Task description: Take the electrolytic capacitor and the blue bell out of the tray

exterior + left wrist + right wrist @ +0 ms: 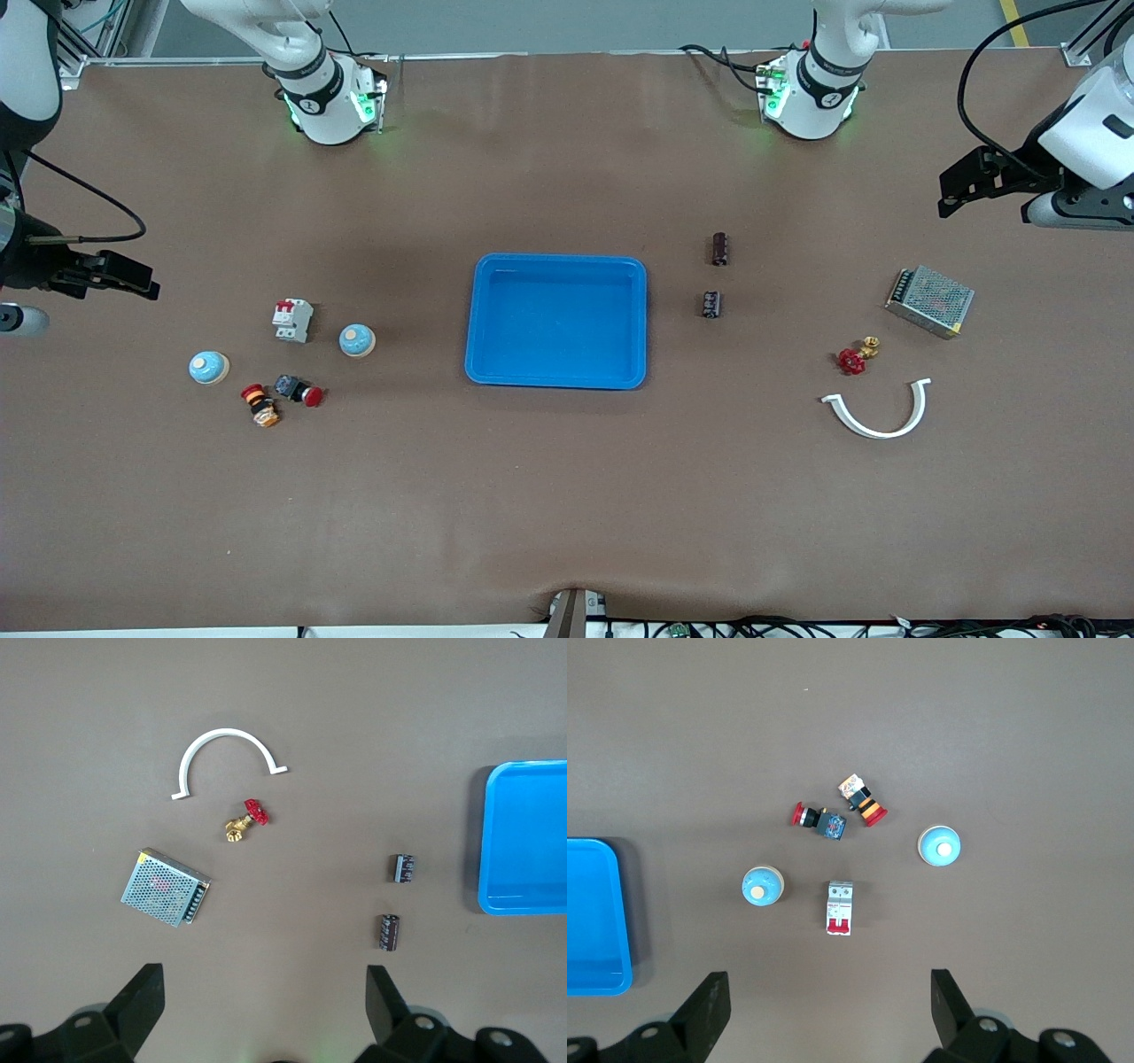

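The right gripper (824,992) hangs with jaws apart, above the table; two bells (762,886) lie under it, not between the jaws. The blue tray (556,266) is in the middle. The left gripper (261,997) has jaws apart too; two capacitors (389,931) lie below it.

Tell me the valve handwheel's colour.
Red, on a brass body: the valve shows best in the left wrist view.

Lighting: even, bright, overhead — soft short shadows beside the blue tray (556,266). Faint sheen on the brown table (567,496). Focus crisp in all views — no blur.
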`<move>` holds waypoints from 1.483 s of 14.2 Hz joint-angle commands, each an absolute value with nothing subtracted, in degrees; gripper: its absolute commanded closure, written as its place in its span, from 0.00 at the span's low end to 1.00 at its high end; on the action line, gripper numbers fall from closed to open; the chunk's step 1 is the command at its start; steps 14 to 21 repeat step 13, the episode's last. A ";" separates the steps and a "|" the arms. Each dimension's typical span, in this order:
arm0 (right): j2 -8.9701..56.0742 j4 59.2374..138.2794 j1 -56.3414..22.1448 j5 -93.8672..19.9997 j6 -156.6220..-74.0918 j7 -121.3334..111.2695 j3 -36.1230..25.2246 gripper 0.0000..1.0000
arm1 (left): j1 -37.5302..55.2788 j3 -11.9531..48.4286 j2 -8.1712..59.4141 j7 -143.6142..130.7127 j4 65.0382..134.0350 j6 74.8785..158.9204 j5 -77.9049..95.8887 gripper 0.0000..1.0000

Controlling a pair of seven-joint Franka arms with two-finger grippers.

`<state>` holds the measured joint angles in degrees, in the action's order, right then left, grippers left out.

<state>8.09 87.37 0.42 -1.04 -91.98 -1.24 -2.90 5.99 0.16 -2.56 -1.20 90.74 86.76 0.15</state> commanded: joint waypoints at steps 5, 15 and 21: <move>8.00 86.66 1.14 -0.53 -91.32 0.00 -2.37 0.00 | 6.15 0.18 -2.02 -0.97 89.47 86.57 0.35 0.00; 9.23 85.53 4.46 -3.23 -95.27 -0.44 -2.29 0.00 | 6.15 0.18 -2.02 -0.97 89.47 86.57 0.35 0.00; 9.23 85.53 4.46 -3.23 -95.27 -0.44 -2.29 0.00 | 6.15 0.18 -2.02 -0.97 89.47 86.57 0.35 0.00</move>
